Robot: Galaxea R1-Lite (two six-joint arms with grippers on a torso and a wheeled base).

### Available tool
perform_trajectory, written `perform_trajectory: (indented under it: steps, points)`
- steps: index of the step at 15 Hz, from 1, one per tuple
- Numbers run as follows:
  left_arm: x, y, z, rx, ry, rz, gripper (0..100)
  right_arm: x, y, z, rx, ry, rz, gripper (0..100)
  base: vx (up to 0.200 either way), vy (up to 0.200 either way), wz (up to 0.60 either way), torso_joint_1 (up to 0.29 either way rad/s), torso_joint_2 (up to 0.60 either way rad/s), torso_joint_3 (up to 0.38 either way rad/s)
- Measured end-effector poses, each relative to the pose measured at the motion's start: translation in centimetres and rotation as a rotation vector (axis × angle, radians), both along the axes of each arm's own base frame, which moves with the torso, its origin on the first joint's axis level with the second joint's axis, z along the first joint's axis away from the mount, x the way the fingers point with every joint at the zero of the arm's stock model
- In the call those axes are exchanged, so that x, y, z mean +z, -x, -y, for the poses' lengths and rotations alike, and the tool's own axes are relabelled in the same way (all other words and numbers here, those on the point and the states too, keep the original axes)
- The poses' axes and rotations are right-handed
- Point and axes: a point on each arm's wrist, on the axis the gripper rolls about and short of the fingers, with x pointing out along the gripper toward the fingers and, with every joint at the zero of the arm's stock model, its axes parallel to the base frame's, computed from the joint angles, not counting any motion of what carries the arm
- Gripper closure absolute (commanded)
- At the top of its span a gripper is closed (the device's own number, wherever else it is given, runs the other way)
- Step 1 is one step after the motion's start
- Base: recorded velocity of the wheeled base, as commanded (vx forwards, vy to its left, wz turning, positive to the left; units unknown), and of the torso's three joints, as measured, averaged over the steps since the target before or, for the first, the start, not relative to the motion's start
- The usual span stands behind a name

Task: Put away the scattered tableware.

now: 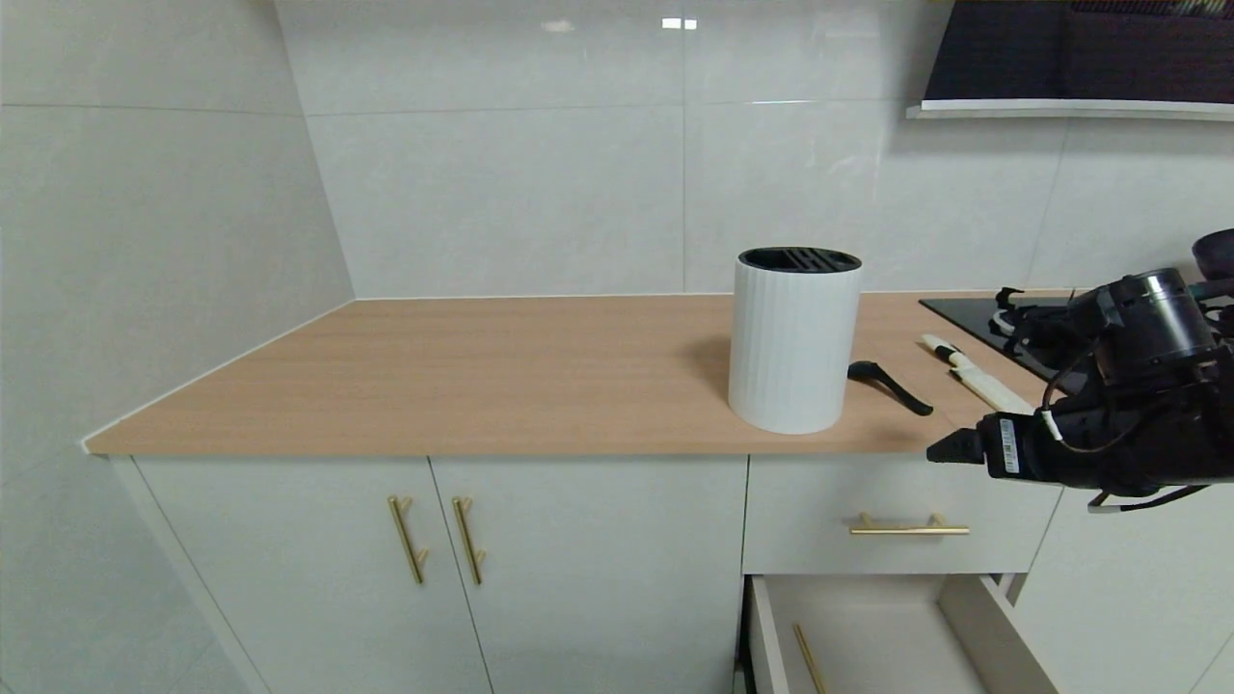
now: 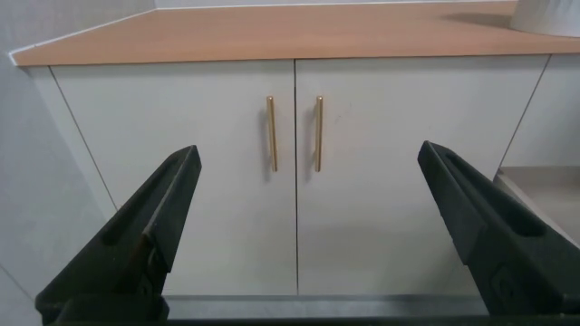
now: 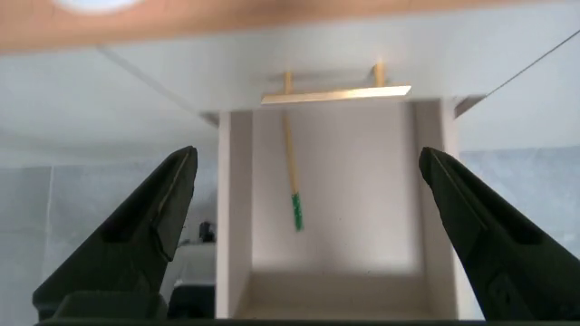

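On the wooden countertop stands a white ribbed holder with a black slotted top. Beside it, toward the stove, lie a black spoon and a white-handled knife. Below the counter a drawer is pulled out, and a wooden chopstick with a green tip lies inside. My right gripper hangs above the drawer in front of the counter edge; its jaws stand wide open with nothing between them. My left gripper is open and empty, low in front of the cabinet doors.
A black cooktop sits at the counter's right end under a range hood. Tiled walls close the back and left. A shut drawer with a gold handle is above the open one. Two gold door handles stick out.
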Motion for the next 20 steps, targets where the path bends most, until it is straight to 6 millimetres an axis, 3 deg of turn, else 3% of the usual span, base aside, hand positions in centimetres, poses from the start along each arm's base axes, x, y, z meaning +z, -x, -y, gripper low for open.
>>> perform_trajectory:
  steps: [6,12,17,20]
  points:
    - [0.0,0.0,0.0,0.000,0.000,0.000,0,0.7,-6.7,2.2,0.156,-0.011,0.191,0,0.000,0.000,0.00,0.000,0.00,0.000]
    - [0.0,0.0,0.0,0.000,0.000,0.000,0,-2.0,-13.0,4.6,0.275,0.071,0.262,0,0.000,0.000,0.00,0.000,0.00,0.000]
    - [0.0,0.0,0.0,0.000,0.000,0.000,0,-5.9,-15.3,4.9,0.308,0.090,0.269,0,0.000,0.000,0.00,0.000,0.00,0.000]
    - [0.0,0.0,0.0,0.000,0.000,0.000,0,-7.1,-16.2,4.8,0.318,0.088,0.271,0,0.000,0.000,0.00,0.000,0.00,0.000]
